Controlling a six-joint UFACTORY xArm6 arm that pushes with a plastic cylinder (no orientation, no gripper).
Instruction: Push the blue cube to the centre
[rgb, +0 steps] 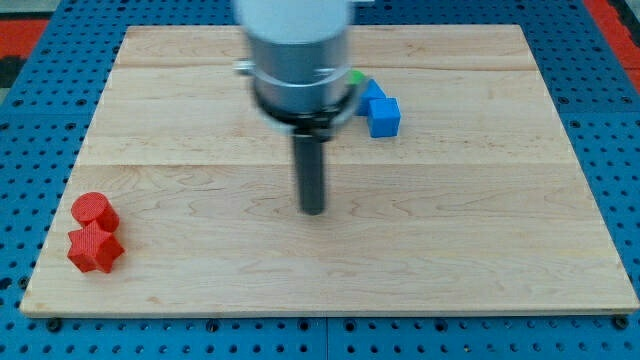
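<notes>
A blue cube sits on the wooden board, right of the board's middle and toward the view's top. A second blue block touches it just above and to its left. A green block peeks out beside that one, mostly hidden by the arm. My tip moves low over the board near its centre, below and to the left of the blue cube, well apart from it.
A red cylinder and a red star-shaped block sit close together at the board's lower left corner. The arm's grey body covers the board's top middle. A blue pegboard surrounds the board.
</notes>
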